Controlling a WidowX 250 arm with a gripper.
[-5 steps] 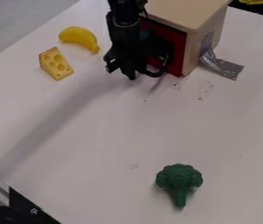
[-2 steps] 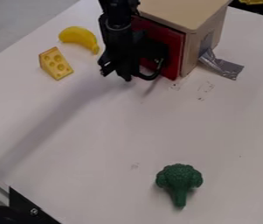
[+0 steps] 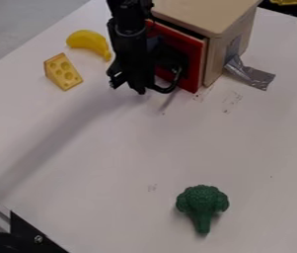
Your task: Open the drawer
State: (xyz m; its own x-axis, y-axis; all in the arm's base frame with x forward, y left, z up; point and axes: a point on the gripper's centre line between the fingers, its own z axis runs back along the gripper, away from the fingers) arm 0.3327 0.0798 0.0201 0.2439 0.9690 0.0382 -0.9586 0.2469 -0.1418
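The black gripper point(image 3: 139, 81) hangs low over the table at the upper middle, right in front of the drawer's red front point(image 3: 192, 79), and covers its left part. A narrow dark gap shows between that front and the wooden box point(image 3: 214, 64), so the drawer stands slightly out. Its pale wooden edge shows behind the red face. The place where gripper and drawer meet is hidden by the black parts of the arm.
A yellow banana point(image 3: 89, 41) and a cheese wedge point(image 3: 63, 72) lie left of the gripper. Silver tape point(image 3: 251, 75) runs from the box's right side onto the table point(image 3: 111, 163). Green broccoli point(image 3: 203, 203) lies at the lower right.
The gripper has shifted a little left and slightly downward. The red front has come out from the box in the same direction, and the gap behind it has widened.
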